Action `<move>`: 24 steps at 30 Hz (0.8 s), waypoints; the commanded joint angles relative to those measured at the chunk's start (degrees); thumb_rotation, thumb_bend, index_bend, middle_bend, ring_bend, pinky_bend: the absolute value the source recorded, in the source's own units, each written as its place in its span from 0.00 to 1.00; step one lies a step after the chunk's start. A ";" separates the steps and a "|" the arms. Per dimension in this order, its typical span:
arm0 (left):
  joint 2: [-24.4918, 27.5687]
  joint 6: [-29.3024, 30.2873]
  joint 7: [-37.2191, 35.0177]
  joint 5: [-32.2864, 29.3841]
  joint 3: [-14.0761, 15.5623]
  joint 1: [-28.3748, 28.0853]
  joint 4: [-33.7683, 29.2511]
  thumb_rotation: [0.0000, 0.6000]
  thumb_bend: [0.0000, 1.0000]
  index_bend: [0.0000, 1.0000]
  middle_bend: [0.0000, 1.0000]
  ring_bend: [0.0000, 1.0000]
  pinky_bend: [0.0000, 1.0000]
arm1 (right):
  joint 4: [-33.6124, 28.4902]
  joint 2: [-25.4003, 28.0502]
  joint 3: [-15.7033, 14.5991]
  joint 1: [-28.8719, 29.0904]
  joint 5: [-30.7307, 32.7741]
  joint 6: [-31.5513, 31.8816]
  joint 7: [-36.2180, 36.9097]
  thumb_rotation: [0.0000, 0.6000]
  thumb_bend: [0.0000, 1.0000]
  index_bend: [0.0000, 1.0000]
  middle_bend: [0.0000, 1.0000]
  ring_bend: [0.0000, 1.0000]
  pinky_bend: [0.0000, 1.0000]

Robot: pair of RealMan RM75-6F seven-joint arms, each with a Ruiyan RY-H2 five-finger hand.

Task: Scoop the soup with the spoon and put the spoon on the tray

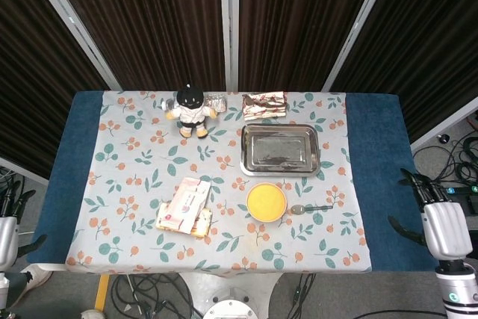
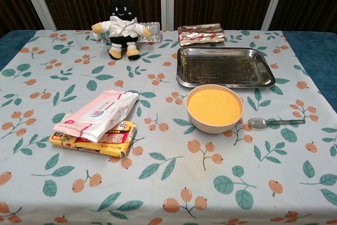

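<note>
Right hand (image 1: 446,227) hangs off the table's right edge, fingers spread, holding nothing. Left hand (image 1: 6,235) sits off the left edge, partly cropped; its fingers are open, holding nothing. Landmark: the bowl of orange soup (image 2: 214,107). The spoon (image 2: 275,123) lies just right of it on the floral cloth (image 2: 158,183), over a blue table cover (image 1: 381,155). The steel tray (image 2: 225,67) lies just behind the bowl. Dark curtains (image 1: 149,20) back the scene. The wipes packet (image 2: 97,114) to the left carries print too small to read.
</note>
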 commanded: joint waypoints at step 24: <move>-1.45 -2.22 -2.30 -1.52 0.33 -0.27 3.07 1.00 0.06 0.24 0.12 0.10 0.11 | 12.13 -16.18 0.71 21.56 20.21 -39.27 -13.12 1.00 0.16 0.42 0.99 1.00 1.00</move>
